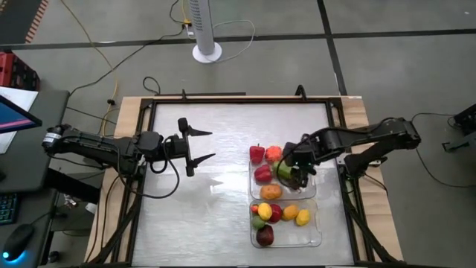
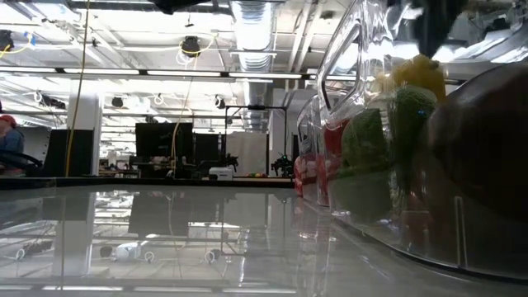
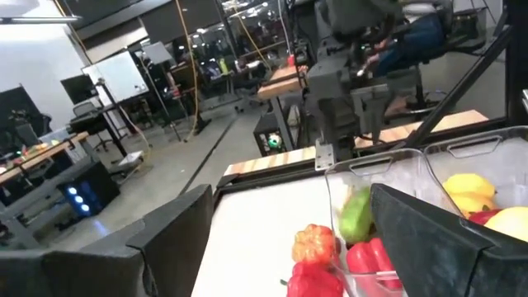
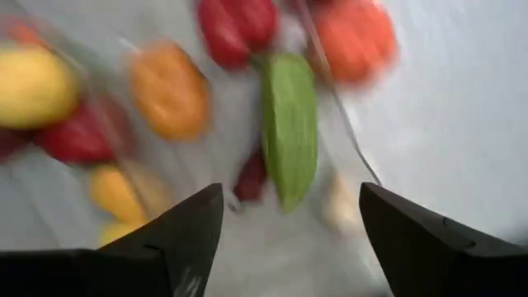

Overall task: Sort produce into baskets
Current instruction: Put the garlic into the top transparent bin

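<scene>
Two clear trays lie end to end at the table's right of centre: the far tray (image 1: 312, 195) and the near tray (image 1: 316, 237). The far one holds a green piece (image 1: 283, 171), a red piece (image 1: 262, 174) and an orange piece (image 1: 271, 191). The near one holds several red, yellow, orange and maroon pieces (image 1: 281, 216). A red pepper (image 1: 256, 154) and an orange-red pepper (image 1: 274, 152) lie by the far tray's far end. My right gripper (image 1: 297, 173) hangs open and empty over the far tray, above the green piece (image 4: 289, 124). My left gripper (image 1: 210, 145) is open and empty, left of the trays.
A black frame (image 1: 242, 101) runs around the tabletop. Bare table (image 1: 201, 216) lies left of the trays. The low view shows the trays' clear walls (image 2: 355, 115) close at the right, with green, yellow and maroon pieces behind them.
</scene>
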`<state>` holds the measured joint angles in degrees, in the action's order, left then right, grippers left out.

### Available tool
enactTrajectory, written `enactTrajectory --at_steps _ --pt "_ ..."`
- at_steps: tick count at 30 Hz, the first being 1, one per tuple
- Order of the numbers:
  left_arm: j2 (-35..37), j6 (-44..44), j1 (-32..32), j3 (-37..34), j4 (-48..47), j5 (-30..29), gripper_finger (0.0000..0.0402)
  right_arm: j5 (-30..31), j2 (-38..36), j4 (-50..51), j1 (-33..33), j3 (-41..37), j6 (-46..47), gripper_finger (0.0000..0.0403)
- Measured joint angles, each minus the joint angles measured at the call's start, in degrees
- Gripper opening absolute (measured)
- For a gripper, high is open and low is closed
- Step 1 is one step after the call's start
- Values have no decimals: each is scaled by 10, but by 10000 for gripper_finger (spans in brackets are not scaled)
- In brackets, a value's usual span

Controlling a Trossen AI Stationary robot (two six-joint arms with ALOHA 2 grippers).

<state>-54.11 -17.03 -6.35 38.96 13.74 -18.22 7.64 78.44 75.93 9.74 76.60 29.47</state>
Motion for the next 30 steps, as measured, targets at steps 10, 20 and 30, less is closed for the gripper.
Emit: enactTrajectory --at_steps 10,20,30 --pt "0 -4 0 0 -4 0 313 -44 -36 144 -37 -73 18 307" --pt "0 -9 0 0 -11 -1 313 -46 -140 50 -65 -265 9 295" --pt "0 -9 0 0 -6 -1 313 -35 -143 -109 -42 -367 3 295"
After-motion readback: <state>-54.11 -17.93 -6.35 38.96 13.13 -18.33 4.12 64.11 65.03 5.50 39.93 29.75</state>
